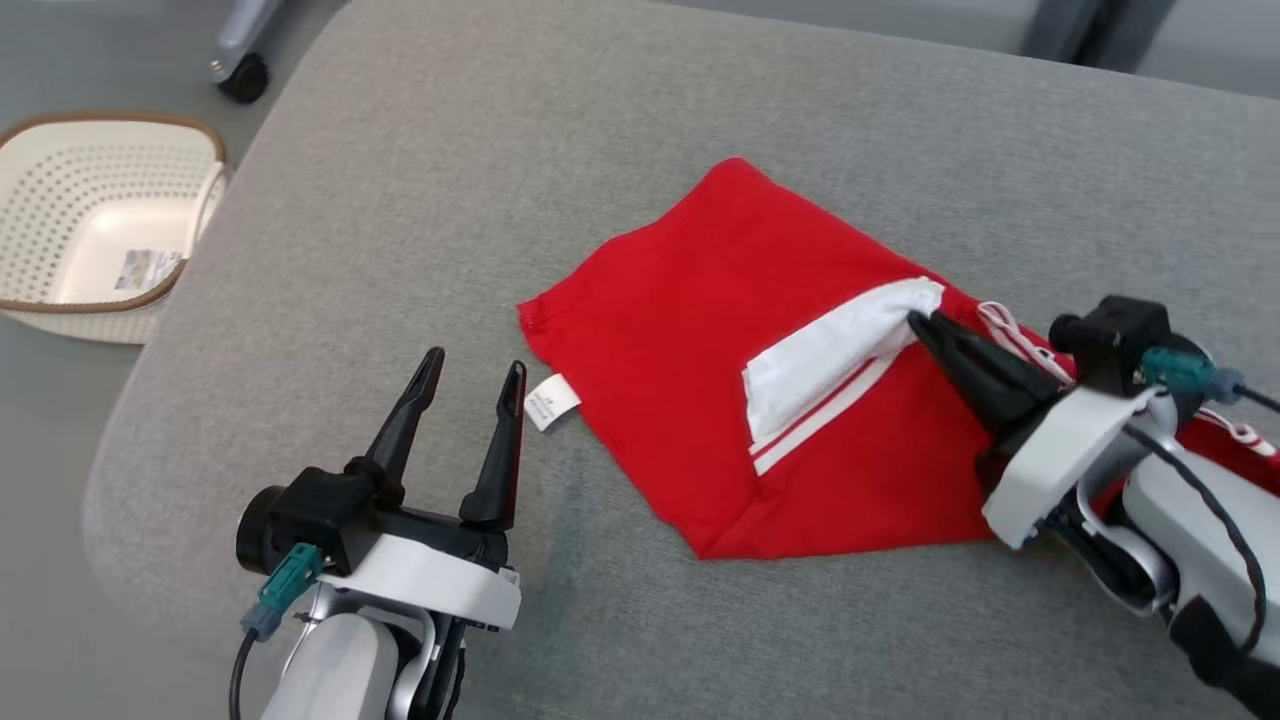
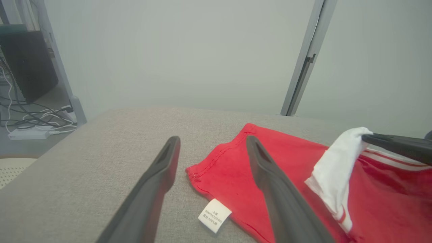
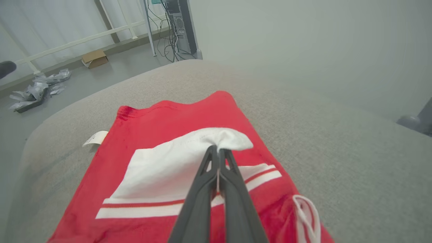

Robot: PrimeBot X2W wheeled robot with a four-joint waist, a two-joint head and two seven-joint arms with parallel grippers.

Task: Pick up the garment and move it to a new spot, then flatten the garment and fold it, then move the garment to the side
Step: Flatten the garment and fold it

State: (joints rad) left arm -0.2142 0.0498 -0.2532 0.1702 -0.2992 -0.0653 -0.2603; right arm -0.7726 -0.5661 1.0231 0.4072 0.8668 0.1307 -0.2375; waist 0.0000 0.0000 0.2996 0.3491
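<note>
The garment (image 1: 700,350) is a red top with a white panel, white stripes and white trim (image 1: 1010,335), lying on the grey cushion (image 1: 500,150). My right gripper (image 1: 920,322) is shut on the lifted corner of the white panel (image 3: 229,140), raising it slightly off the red cloth. My left gripper (image 1: 475,370) stands open just left of the garment's hem, near its white care label (image 1: 551,402). In the left wrist view the label (image 2: 214,215) lies between my open fingers (image 2: 266,168).
A perforated cream basket (image 1: 40,215) sits on the floor off the cushion's left edge. A castor wheel (image 1: 243,75) stands at the far left. Bare cushion stretches behind and to the left of the garment. Cables and a box lie on the floor beyond.
</note>
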